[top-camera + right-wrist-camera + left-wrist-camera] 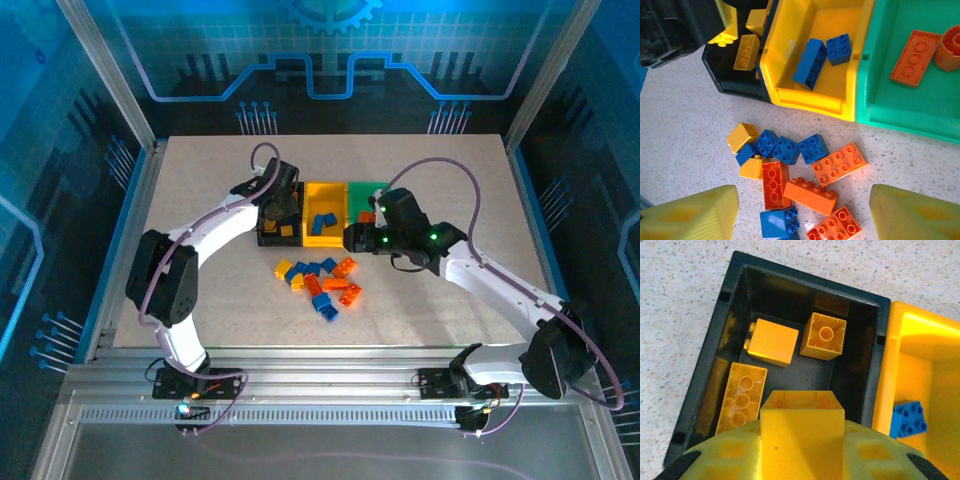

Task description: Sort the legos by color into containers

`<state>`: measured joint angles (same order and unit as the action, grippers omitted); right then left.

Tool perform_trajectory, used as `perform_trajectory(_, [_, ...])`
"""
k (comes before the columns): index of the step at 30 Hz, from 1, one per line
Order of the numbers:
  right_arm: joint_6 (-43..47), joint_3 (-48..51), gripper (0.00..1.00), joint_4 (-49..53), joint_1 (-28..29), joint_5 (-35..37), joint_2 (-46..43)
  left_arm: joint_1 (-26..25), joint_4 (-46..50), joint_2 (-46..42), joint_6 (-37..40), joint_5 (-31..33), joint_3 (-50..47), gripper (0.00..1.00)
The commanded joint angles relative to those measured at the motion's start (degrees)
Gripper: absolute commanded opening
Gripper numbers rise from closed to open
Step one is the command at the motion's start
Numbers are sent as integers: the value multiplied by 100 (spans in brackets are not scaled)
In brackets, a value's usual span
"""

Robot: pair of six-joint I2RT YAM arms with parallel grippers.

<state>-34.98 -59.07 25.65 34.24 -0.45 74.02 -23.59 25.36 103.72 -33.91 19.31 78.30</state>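
Four yellow legos [771, 342] occupy black bin [705, 385] (left end effector [802, 460] grips fifth [802, 422]; right [802, 215] wide).

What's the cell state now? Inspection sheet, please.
Surface: speckled beige table.
Job's things: black bin holds yellow bricks, yellow bin blue bricks, green bin orange pieces; mixed loose pile lies before the bins.
Clutter: nothing seen.
Grippers: left pincer shut on one yellow brick above the black bin; right pincer open above the pile.
Cables: purple cables loop off both arms.
Surroundings: blue-lit panels, aluminium frame.
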Motion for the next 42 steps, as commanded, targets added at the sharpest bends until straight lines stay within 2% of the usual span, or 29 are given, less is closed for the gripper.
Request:
perform_trajectory(1, [-61, 173, 72, 79, -128, -3, -256, 83, 217, 256, 107, 67, 393, 24])
perform_trajectory(5, [-44, 268, 73, 122, -194, -204, -312, 83, 267, 545, 86, -21, 537, 38])
perform_trajectory(10, [16, 369, 74, 176, -211, -328, -335, 63, 167, 445, 51, -337, 519, 59])
perform_trajectory(15, [79, 443, 75, 186, -207, -572, -261, -40, 95, -95, 70, -516, 408, 77])
perform_trajectory(19, [182, 592, 74, 177, -117, -799, -147, -235, -93, -885, 17, -696, -88, 99])
perform_trajectory(24, [448, 648, 71, 231, 328, -1010, 133, -635, -265, -2114, -154, -846, -1150, 99])
perform_trajectory(28, [656, 515, 67, 368, 1010, -926, 574, -896, -207, -3312, -384, -767, -2227, 99])
perform_trajectory(31, [745, 399, 63, 436, 1497, -721, 960, -916, 120, -4122, -595, -726, -2877, 99])
perform_trajectory(35, [737, 192, 63, 549, 1912, -415, 1477, -910, 506, -5158, -890, -653, -3567, 99])
perform_trajectory(39, [749, 8, 65, 721, 2141, -93, 1823, -912, 756, -5835, -1107, -559, -3952, 99])
perform_trajectory(42, [782, -99, 65, 769, 2261, -53, 2019, -902, 825, -6012, -1165, -504, -4091, 99])
